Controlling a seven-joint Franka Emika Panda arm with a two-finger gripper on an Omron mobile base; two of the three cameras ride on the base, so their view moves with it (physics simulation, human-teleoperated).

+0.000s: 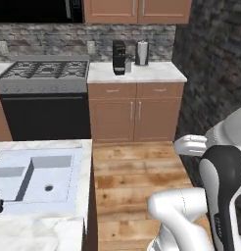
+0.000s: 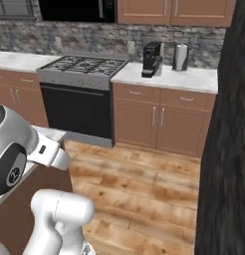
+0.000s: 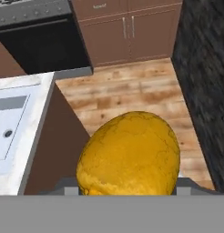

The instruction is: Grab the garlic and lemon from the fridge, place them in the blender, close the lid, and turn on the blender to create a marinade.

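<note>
I see the lemon (image 3: 129,154) filling the lower middle of my hand view, pinched in the gripper (image 3: 127,189) above wooden floor (image 3: 132,95); sink (image 3: 7,123) at left.

Illumination is even and diffuse, with no visible source. Shadows are faint. The wooden floor (image 1: 137,181) carries a mild sheen without glare. Rendering is soft and low in resolution. The lemon (image 3: 129,154) close to the hand camera appears sharp.
</note>
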